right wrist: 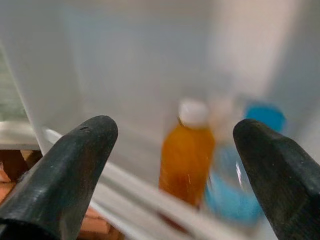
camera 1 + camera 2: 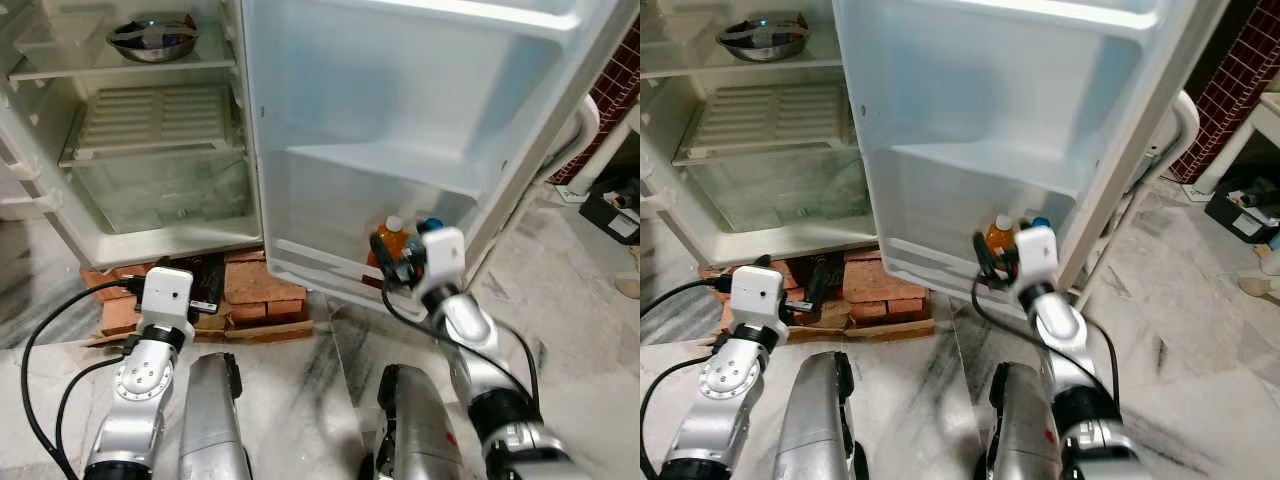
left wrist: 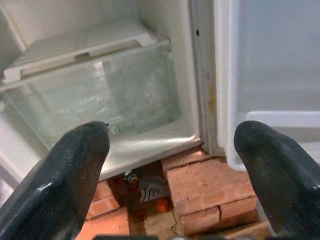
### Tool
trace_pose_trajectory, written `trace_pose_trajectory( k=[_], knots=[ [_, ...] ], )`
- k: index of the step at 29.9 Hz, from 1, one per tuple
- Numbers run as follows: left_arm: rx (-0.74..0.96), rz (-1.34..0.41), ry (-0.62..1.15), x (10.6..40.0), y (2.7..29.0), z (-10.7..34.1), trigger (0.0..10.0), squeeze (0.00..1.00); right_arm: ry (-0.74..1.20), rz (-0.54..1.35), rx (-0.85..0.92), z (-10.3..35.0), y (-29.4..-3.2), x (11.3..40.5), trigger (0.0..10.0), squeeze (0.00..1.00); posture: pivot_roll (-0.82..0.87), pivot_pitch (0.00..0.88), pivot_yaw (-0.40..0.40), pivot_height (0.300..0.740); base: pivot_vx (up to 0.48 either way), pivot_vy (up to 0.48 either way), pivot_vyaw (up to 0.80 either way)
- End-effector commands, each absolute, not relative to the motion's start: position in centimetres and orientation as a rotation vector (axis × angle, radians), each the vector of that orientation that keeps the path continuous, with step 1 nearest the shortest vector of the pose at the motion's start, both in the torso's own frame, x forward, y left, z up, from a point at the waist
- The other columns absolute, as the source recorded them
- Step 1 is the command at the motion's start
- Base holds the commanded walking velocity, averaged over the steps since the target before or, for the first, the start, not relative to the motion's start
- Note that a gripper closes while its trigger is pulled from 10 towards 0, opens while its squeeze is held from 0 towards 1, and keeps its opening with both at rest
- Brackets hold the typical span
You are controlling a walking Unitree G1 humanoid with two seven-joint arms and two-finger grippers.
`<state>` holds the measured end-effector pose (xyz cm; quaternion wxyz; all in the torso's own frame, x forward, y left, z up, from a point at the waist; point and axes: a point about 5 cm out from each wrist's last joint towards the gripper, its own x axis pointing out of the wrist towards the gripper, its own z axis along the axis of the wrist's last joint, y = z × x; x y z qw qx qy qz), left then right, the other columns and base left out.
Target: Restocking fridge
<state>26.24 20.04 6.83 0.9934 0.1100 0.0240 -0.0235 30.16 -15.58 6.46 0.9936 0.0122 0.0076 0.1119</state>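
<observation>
The fridge stands open, its white door (image 2: 400,100) swung out to the right. On the door's lowest shelf (image 2: 310,262) stand an orange bottle (image 2: 390,240) with a white cap and, beside it, a bottle with a blue cap (image 2: 430,225). My right gripper (image 2: 397,266) is open just in front of that shelf. The right wrist view shows the orange bottle (image 1: 186,155) and the blue bottle (image 1: 230,185) beyond its spread fingers, with nothing held. My left gripper (image 2: 205,285) is open low by the fridge's base, facing the clear crisper drawer (image 3: 100,100).
A steel bowl (image 2: 152,40) sits on the upper shelf, above a white ribbed shelf (image 2: 150,120). The fridge rests on red bricks (image 2: 260,290) with small items tucked among them. A black box (image 2: 615,205) lies on the marble floor at far right.
</observation>
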Motion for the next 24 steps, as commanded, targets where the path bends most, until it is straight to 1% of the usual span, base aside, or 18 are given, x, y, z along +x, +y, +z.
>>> trace_pose_trajectory(
  k=[1, 4, 7, 12, 17, 24],
  knots=[
    [0.22, -0.041, 0.046, 26.2, 20.2, 6.7, 10.0, 0.0, -0.058, 0.2, 0.019, 7.9, -15.7, 30.1, 10.0, 0.0, 0.07, 0.0, -0.027, 0.517, 0.0, 0.0, 0.0],
    [0.221, -0.044, 0.048, 26.2, 20.2, 6.6, 10.0, 0.0, -0.105, 0.196, -0.018, 8.5, -15.6, 29.2, 10.0, 0.0, 0.06, 0.0, -0.023, 0.517, 0.0, 0.0, 0.0],
    [0.22, -0.042, 0.049, 26.3, 20.3, 6.5, 10.0, 0.0, -0.129, 0.16, 0.023, 9.0, -15.8, 28.8, 10.0, 0.0, 0.06, 0.0, -0.019, 0.526, 0.0, 0.0, 0.0],
    [0.216, -0.046, 0.048, 26.4, 20.1, 6.4, 10.0, 0.0, -0.145, 0.151, 0.044, 9.9, -15.6, 28.6, 10.0, 0.0, 0.05, 0.0, -0.01, 0.556, 0.0, 0.0, 0.0],
    [0.215, -0.055, 0.04, 26.8, 20.0, 6.6, 10.0, 0.0, -0.196, 0.176, 0.07, 11.9, -14.9, 28.5, 10.0, 0.0, 0.05, 0.0, -0.009, 0.591, 0.0, 0.0, 0.0],
    [0.208, -0.054, 0.037, 26.8, 19.8, 6.5, 10.0, 0.0, -0.2, 0.203, 0.058, 12.7, -14.9, 28.2, 10.0, 0.0, 0.04, 0.0, -0.017, 0.636, 0.0, 0.0, 0.0]
  ],
)
